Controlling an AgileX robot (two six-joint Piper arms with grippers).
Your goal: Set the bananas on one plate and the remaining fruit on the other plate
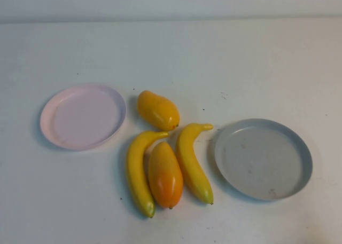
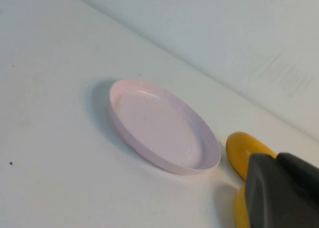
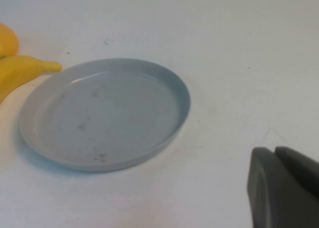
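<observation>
I see both plates bare: pink plate [image 1: 83, 117] at 9 o'clock, grey plate [image 1: 263, 158] at 3. Between them lie two bananas [image 1: 138, 172] [image 1: 192, 163] flanking one mango [image 1: 165, 174]; the other mango [image 1: 157, 110] sits at 12. Left gripper [image 2: 281, 193] hangs near the pink plate, right gripper [image 3: 284, 188] near the grey; both are shut and empty.

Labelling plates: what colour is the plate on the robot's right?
Grey plate with small dark specks, nothing on it. The right wrist view shows it best.
</observation>
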